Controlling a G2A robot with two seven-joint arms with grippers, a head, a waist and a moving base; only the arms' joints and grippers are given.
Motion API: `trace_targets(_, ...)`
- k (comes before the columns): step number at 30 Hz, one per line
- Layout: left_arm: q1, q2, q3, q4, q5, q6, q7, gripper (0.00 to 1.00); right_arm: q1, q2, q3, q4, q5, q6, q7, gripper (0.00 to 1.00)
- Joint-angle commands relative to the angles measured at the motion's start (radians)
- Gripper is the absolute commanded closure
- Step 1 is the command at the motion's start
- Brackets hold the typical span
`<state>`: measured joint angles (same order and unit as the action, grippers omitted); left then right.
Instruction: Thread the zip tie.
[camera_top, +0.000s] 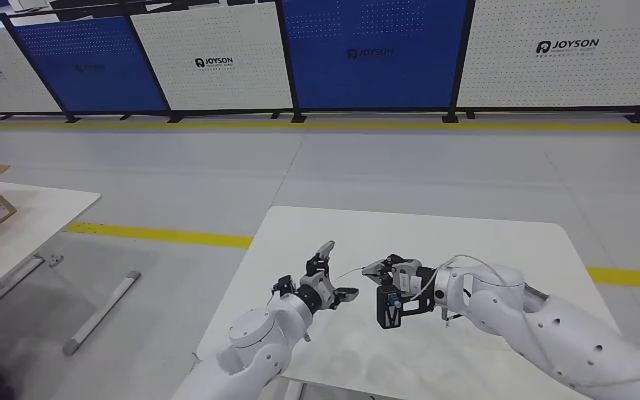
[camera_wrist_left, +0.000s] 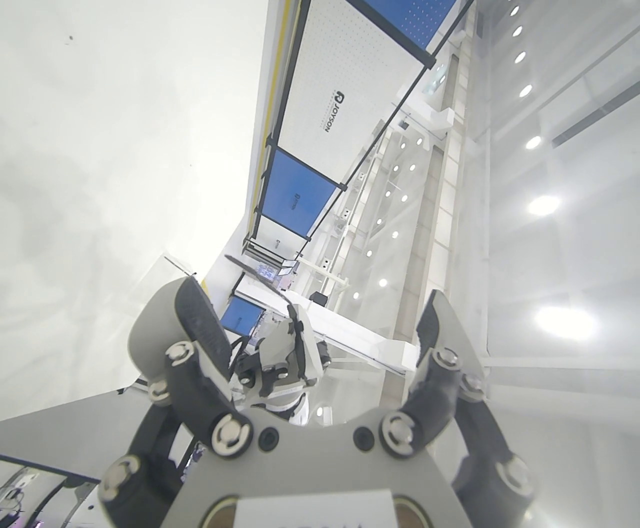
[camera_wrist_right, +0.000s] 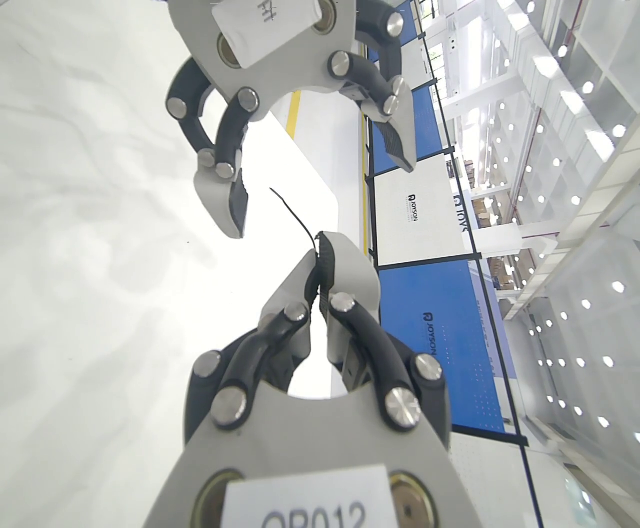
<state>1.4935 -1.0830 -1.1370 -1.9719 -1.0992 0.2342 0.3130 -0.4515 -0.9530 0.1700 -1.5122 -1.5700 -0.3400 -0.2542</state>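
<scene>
**Over the table (camera_top: 500, 235), right gripper (camera_wrist_right: 320, 252) pinches zip tie (camera_wrist_right: 307, 232)**

Above the near half of the white table, the robot's two arms meet tip to tip, close but apart. The right gripper has its pads pressed together on a thin black zip tie. The tie's slim free tail sticks out past the fingertips and curves toward the left gripper (camera_wrist_right: 322, 192). That left gripper stands spread wide and holds nothing. From the right wrist view, the tail's tip lies near its open mouth and touches neither finger. From above, the tie is a fine line in the air between the two tools, clear of the tabletop. How much of the tie sits inside the grip cannot be made out. Behind the table, blue and white pegboard panels (camera_top: 375, 50) stand along a grey floor marked with a yellow stripe (camera_top: 150, 235).
</scene>
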Motion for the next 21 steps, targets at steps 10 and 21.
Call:
trace_targets(10,-0.015,-0.013,0.008,0.023,0.008,0.001,0.000,0.86,0.000,0.000,0.000,0.000,0.000,0.000,0.000,1.00)
trace_targets(21,0.024,-0.013,-0.013,0.004,0.056,0.021,-0.031,1.00,0.000,0.000,0.000,0.000,0.000,0.000,0.000,1.00)
